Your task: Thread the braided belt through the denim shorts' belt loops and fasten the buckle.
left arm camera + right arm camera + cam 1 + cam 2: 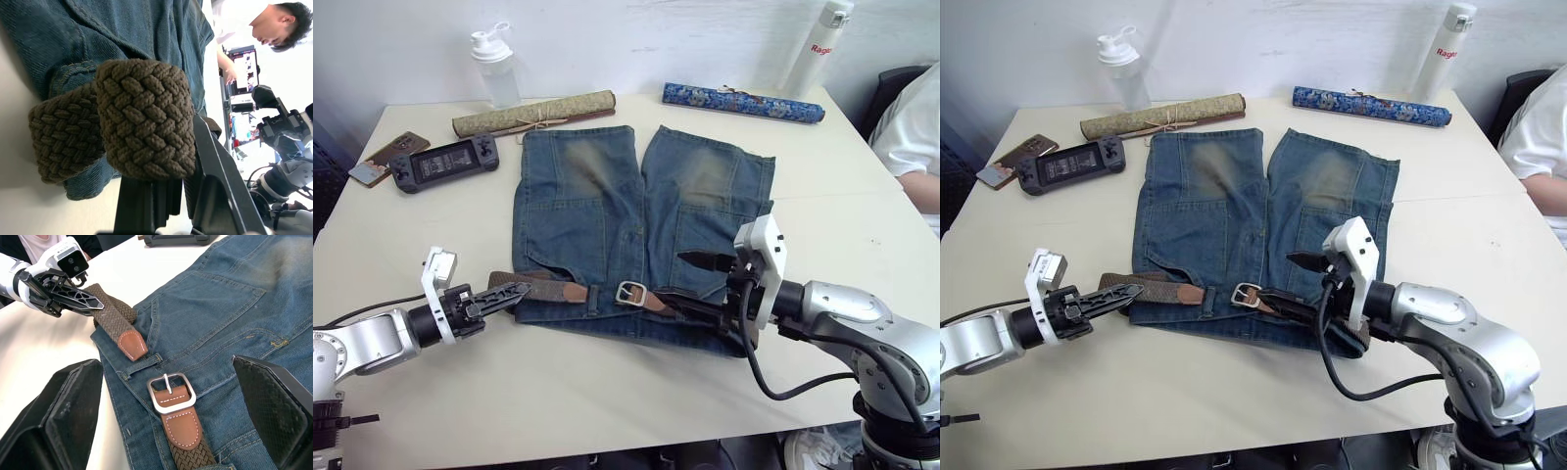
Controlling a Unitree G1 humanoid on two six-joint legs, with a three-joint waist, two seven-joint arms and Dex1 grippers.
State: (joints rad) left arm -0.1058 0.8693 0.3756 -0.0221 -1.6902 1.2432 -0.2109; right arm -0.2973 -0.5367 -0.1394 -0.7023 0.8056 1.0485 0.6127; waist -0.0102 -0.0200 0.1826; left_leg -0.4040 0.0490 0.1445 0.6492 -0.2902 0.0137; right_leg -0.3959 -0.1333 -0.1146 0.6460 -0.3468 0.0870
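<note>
Two hands are low over the near edge of your bench (607, 392), one at each end of the waistband. Your left hand (514, 291) reaches in nearly level from the left, fingers narrowed onto a fold of the braided belt (540, 286); the left wrist view shows the doubled weave pressed against one black finger (215, 171). Your right hand (700, 279) comes in from the right, jaws spread wide and holding nothing, one finger above the waistband and one below it.

Denim shorts (607, 215) lie flat, legs pointing away from you, waistband nearest. The belt runs along that waistband. Its tan tip (131, 343) sits just beside a belt loop (146, 362), apart from the buckle (170, 391). The buckle lies face up, unfastened, between your right hand's two fingers and short of both, with brown leather and weave trailing off behind it.

How much strap has passed through loops on the right is hidden under your right hand. The left hand's second finger is hard to make out behind the weave.
</note>
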